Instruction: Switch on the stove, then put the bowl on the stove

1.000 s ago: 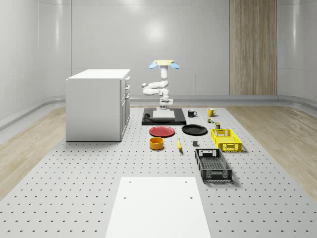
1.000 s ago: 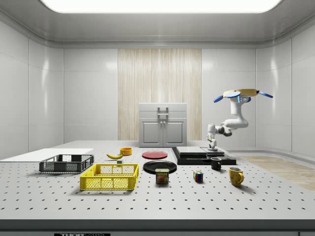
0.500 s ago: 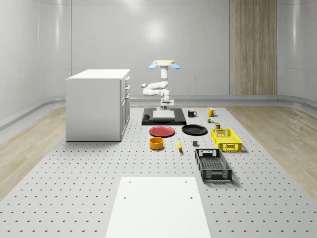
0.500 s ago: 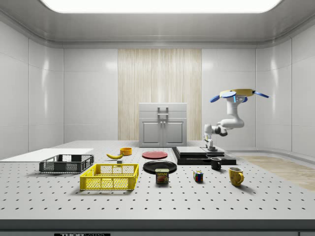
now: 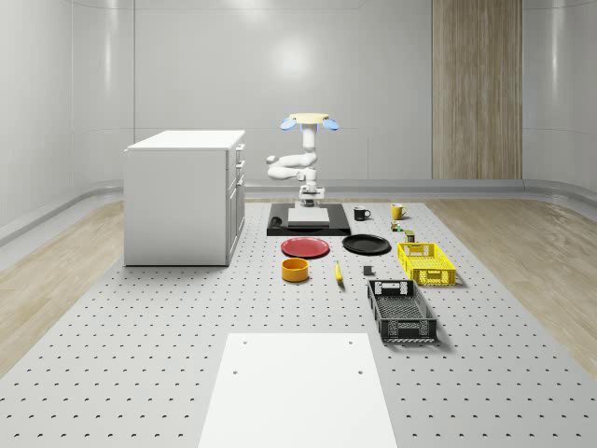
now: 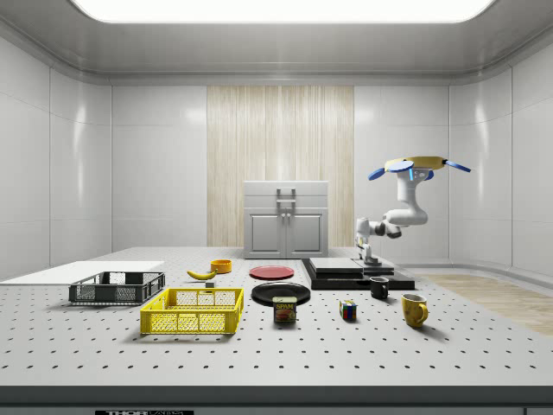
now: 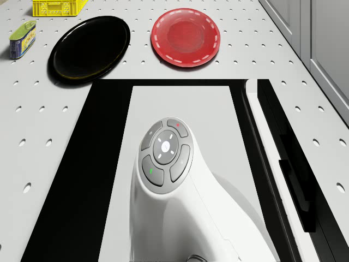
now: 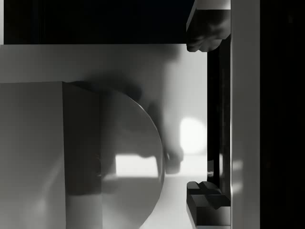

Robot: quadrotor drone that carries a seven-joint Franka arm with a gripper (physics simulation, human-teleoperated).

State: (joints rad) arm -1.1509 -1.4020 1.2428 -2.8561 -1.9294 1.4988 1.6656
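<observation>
Two steps are outstanding: the stove (image 5: pixel 338 227) shows no sign of being on, and the orange bowl (image 5: pixel 295 270) is sitting on the table, not on the stove.

- Drone (image 5: pixel 308 119) is hovering above the far edge of the stove, with the arm folding down beneath it.
- Gripper (image 6: pixel 365 257) is pointing straight down just above the stove's pale top plate, towards its far end. Contact cannot be told.
- Fingers (image 8: pixel 209 28) are standing spread, with nothing between them but the stove surface. In the wrist view a narrow dark strip is running across the gap, from one finger to the other. Whether that strip is the switch cannot be told.
- The bowl is lying well apart from the gripper, on the near side of the stove, beyond the red plate (image 5: pixel 305 246) and a little to the whole-scene view's left, right of the white cabinet (image 5: pixel 182 196).

Judgement: the switch step is in hand. The bowl step calls for a reach from the far end to the near side, over stove and plate, and the round bowl offers no long axis to align on.
</observation>
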